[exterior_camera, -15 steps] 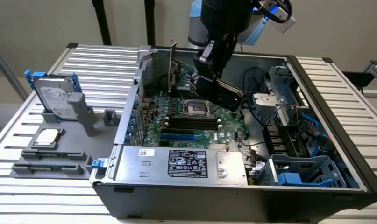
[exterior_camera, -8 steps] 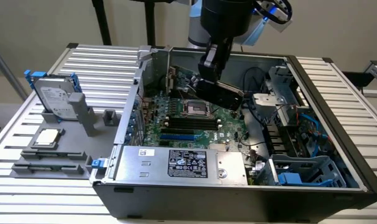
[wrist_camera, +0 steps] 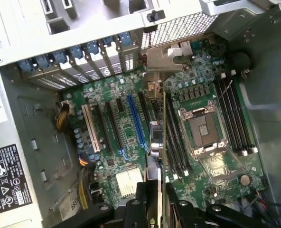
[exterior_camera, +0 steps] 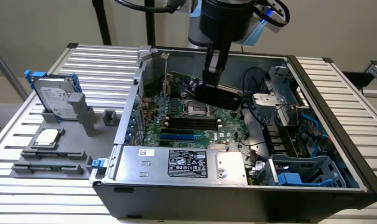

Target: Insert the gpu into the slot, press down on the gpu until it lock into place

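The gpu (exterior_camera: 223, 97) is a black card hanging inside the open computer case (exterior_camera: 238, 200), above the motherboard (exterior_camera: 169, 126). My gripper (exterior_camera: 211, 85) is shut on its upper edge. In the wrist view the gpu (wrist_camera: 155, 142) appears edge-on, its silver bracket end (wrist_camera: 160, 59) toward the case's rear grille, with my gripper (wrist_camera: 155, 211) clamped around it. The slot (wrist_camera: 136, 121) is a long blue strip on the board, lying bare beside the card's edge. The card hovers between the slot and the processor socket (wrist_camera: 202, 130). In the exterior view the slot (exterior_camera: 177, 137) lies nearer the power supply than the card.
Black memory slots (wrist_camera: 235, 114) run beside the socket. A white slot (wrist_camera: 89, 126) lies farther out. A grey power supply (exterior_camera: 175, 163) fills the case's near end, with a drive cage (exterior_camera: 300, 175) beside it. A hard drive with blue rails (exterior_camera: 54, 98) stands outside on a grey fixture (exterior_camera: 51, 158).
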Robot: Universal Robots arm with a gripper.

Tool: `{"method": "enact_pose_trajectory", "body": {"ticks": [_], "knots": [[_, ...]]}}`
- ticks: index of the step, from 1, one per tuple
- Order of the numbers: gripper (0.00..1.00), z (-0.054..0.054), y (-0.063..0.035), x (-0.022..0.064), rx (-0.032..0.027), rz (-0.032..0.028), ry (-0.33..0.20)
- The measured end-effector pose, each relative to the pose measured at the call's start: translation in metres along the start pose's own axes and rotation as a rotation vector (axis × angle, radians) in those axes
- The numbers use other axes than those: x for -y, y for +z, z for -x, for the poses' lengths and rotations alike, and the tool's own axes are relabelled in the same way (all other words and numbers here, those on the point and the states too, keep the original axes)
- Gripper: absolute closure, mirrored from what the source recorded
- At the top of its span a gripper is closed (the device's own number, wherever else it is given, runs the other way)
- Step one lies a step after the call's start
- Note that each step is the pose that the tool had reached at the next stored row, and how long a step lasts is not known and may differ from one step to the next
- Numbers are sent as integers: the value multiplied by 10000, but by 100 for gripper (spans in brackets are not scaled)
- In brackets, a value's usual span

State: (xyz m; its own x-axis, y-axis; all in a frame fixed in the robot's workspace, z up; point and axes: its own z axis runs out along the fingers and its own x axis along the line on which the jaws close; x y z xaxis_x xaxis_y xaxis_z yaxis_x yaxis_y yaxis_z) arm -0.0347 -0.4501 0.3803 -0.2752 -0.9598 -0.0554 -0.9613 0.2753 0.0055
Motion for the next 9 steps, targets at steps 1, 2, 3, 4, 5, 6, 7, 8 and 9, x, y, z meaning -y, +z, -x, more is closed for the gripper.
{"method": "enact_pose_trajectory", "body": {"ticks": [1,2,3,4,5,6,7,8,9], "knots": [[74,-1,11,0,0,9,-179],[74,-1,22,0,-1,17,-358],[74,-2,33,0,-2,26,-539],[74,-3,44,0,-2,34,-717],[74,-3,57,0,-2,40,-898],[74,-4,72,0,-2,47,-1083],[74,-5,90,-1,-3,55,-1247],[74,-8,109,-6,-2,59,-1377],[74,-12,127,-15,-1,63,-1457]]}}
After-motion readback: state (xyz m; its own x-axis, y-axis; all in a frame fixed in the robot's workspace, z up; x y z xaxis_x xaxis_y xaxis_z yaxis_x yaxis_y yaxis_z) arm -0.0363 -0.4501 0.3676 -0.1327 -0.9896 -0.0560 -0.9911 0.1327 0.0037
